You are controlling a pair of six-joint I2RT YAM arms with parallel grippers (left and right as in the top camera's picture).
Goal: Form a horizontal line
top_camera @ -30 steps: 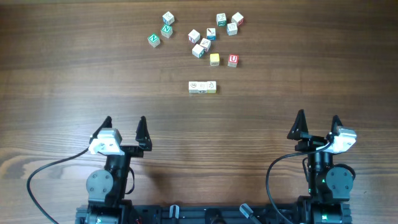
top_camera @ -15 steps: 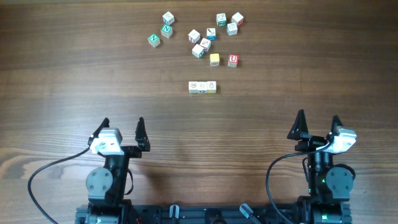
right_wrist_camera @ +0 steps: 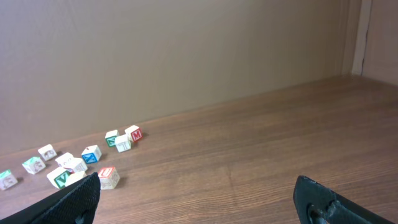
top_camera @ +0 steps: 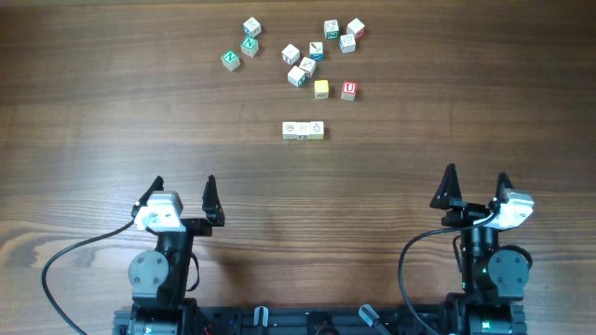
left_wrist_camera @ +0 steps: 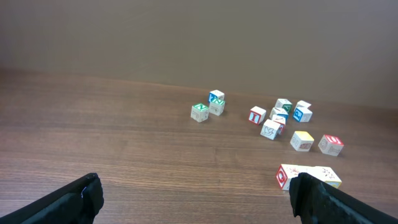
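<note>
Beyond the horizontal line (top_camera: 304,130), loose cubes (top_camera: 321,88) lie scattered; left gripper (top_camera: 184,180) and right gripper (top_camera: 477,172) spread apart.

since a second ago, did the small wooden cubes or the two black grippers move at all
The open left gripper eased slightly back toward its base and a touch to its left. Nothing was grasped or released. The row of three pale wooden cubes, the scattered loose letter cubes and the open right gripper stayed put.
</note>
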